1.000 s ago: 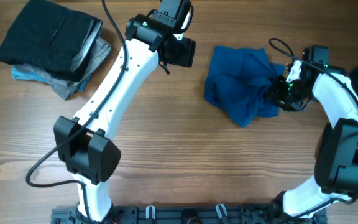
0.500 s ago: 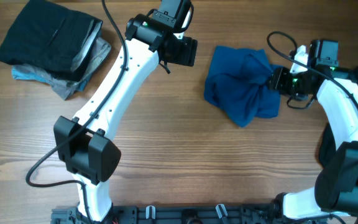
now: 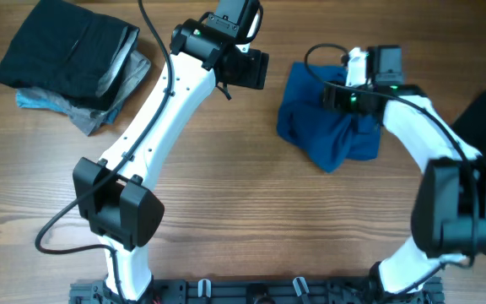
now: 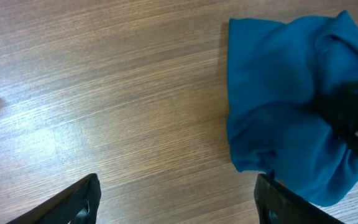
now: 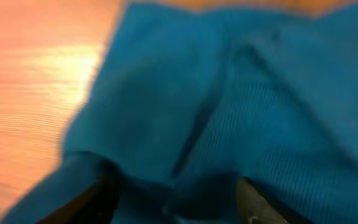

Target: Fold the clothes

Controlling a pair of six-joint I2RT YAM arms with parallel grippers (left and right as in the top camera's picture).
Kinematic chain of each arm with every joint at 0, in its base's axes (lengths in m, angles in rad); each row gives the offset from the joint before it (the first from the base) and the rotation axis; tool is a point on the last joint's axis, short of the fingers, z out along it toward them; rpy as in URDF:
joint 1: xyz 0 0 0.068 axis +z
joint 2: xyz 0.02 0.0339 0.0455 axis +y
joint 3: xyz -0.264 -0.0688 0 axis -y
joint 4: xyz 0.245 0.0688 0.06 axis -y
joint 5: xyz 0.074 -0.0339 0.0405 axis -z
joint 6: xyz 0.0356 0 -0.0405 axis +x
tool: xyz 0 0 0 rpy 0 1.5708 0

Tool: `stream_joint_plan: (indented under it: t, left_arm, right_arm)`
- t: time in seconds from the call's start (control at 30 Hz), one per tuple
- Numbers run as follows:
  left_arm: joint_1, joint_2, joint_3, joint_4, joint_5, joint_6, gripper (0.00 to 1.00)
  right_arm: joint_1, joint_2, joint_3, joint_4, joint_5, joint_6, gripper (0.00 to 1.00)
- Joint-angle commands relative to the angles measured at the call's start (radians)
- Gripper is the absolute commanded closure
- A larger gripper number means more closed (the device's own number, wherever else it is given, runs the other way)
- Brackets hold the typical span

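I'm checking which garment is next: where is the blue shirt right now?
Overhead view: the blue shirt lies crumpled right of centre on the table, beneath the right gripper.

We're over a wooden table (image 3: 251,211) here, warm brown, its grain running side to side in the overhead view. From the left wrist camera we get the same surface up close, with fine dark streaks and a pale sheen toward the left. Along the near edge we see a black rail (image 3: 251,293) with small pale clips on it.
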Motion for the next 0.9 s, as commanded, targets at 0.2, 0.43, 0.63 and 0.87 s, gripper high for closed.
stream_joint_plan:
  t: [0.2,0.43,0.63,0.87]
  left_arm:
    - [0.008,-0.009,0.008,-0.006,-0.006,0.016,0.21]
    - [0.008,-0.009,0.008,-0.005,-0.006,0.016,0.21]
    - [0.008,-0.009,0.008,-0.006,-0.007,0.016,0.21]
    - [0.039,-0.009,0.008,-0.007,-0.017,0.016,0.20]
  right_arm:
    - [-0.068,-0.071,0.012,-0.081,0.250,0.132,0.96]
    - [-0.253,-0.124,0.011,-0.116,0.196,0.119,0.96]
    - [-0.338,-0.126,0.011,-0.180,0.195,0.143,0.63]
    - [-0.384,-0.161,0.011,-0.354,0.056,0.121,0.68]
